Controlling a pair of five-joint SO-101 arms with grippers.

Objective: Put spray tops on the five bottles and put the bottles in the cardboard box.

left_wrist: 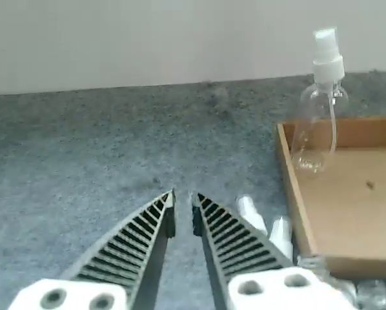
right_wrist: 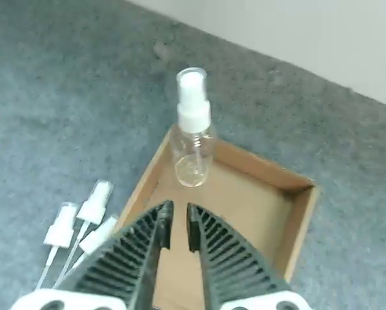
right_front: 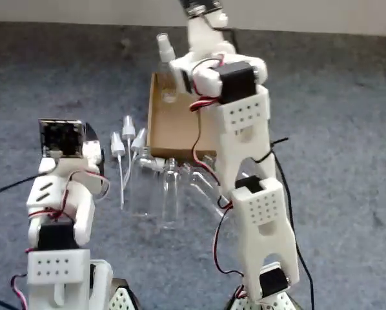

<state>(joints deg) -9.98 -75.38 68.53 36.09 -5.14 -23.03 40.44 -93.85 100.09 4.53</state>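
Left gripper (left_wrist: pixel 183 208) hangs near left, jaws all but together, empty; bare bottles (right_front: pixel 170 194) lie just before the cardboard box (right_front: pixel 152 119), spray tops (right_front: pixel 119 145) left of it; right gripper (right_wrist: pixel 175 216), equally closed and empty, hovers above; capped bottle (right_wrist: pixel 193 139) stands in its far-left corner; next, probably open wide and grip a bare bottle mid-body.

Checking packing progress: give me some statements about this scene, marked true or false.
1. A clear plastic bottle with a white spray top stands upright in the brown cardboard box. True.
2. All five bottles are boxed. False: other clear uncapped bottles sit outside it.
3. Loose white spray tops lie on the grey carpet beside the box. True.
4. One arm grips a spray top. False: the right tool and left tool hold nothing.
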